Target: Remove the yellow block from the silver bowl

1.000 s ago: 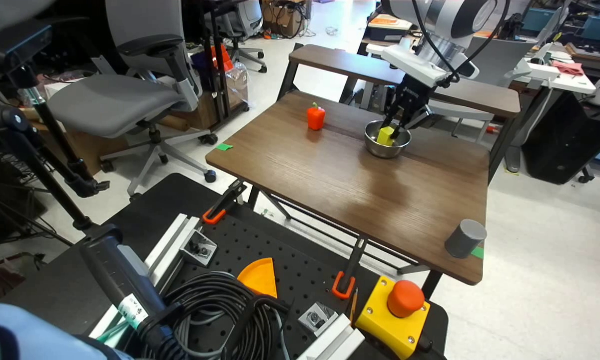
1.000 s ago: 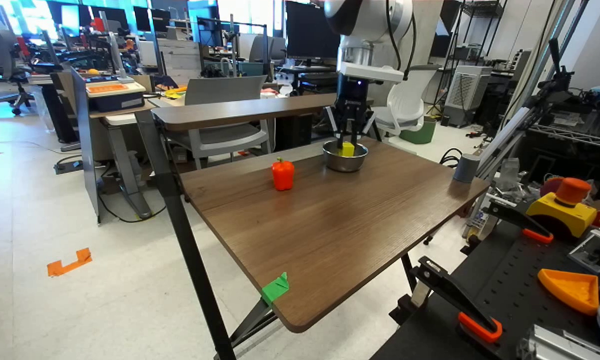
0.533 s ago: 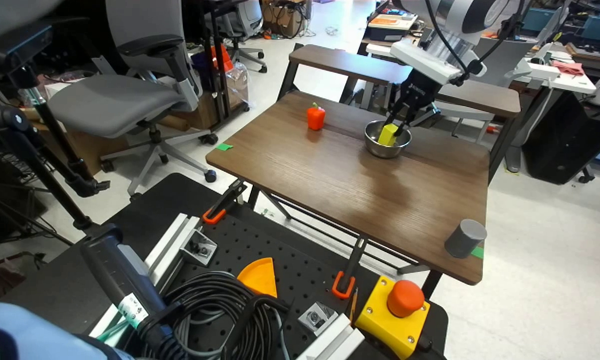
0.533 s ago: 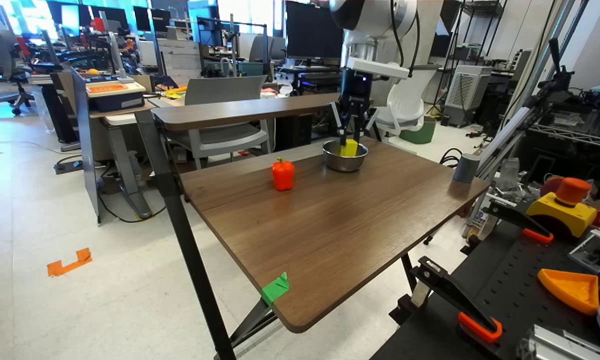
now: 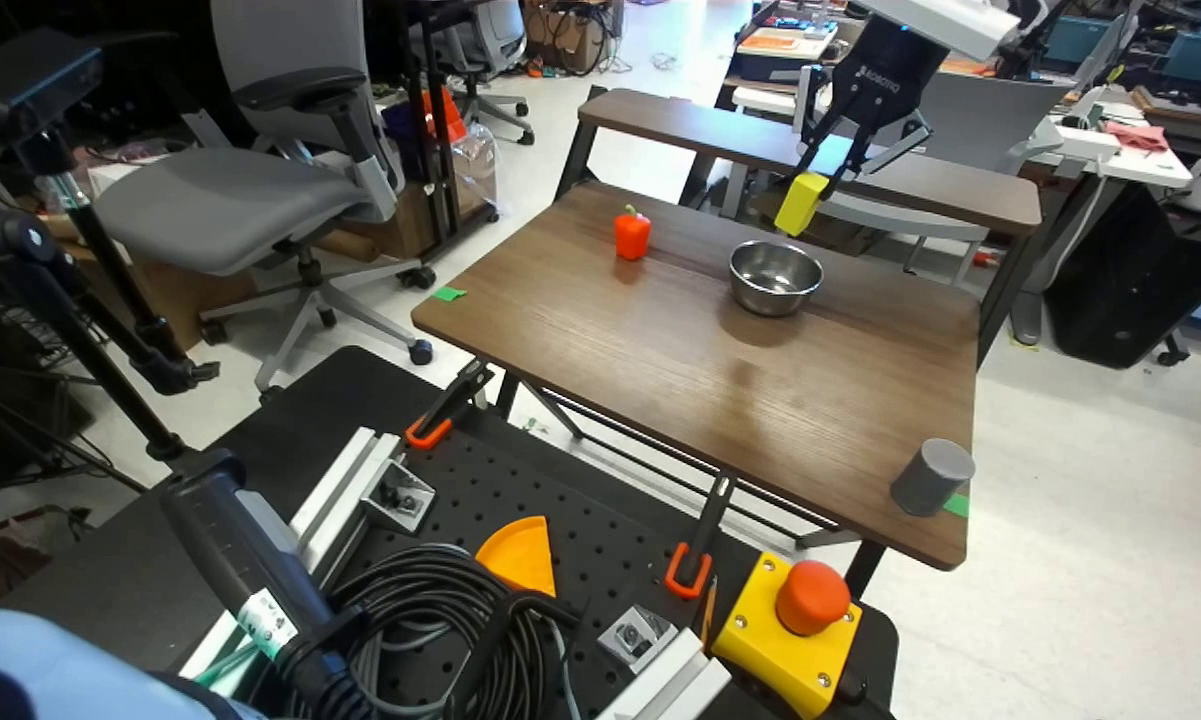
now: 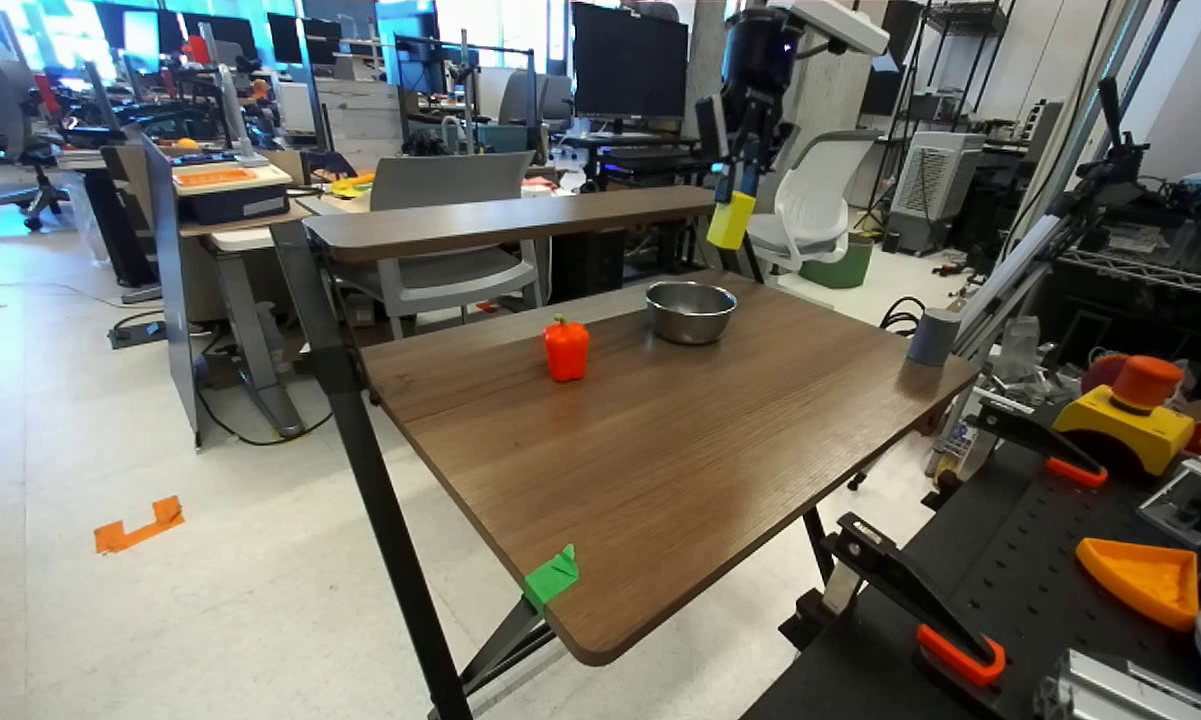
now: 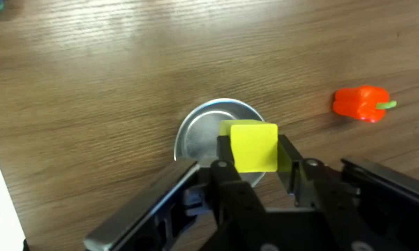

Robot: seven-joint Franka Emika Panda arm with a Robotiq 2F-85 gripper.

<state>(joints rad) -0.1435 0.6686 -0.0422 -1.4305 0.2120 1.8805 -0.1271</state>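
Tool (image 7: 254,149) had yellow block (image 5: 800,207) pinched nr its upper end, tilted in air, clear of silver bowl (image 6: 691,319) on worktop (image 5: 630,350), & main risk was prob a slip b/c of short grip, dropping it into bowl.

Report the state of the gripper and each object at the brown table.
Yellow block, held in the air, tilted
Gripper, closed on the block
Silver bowl, upright, no block inside
Orange-red pepper, standing upright, stem up
Grey cylinder, standing on end
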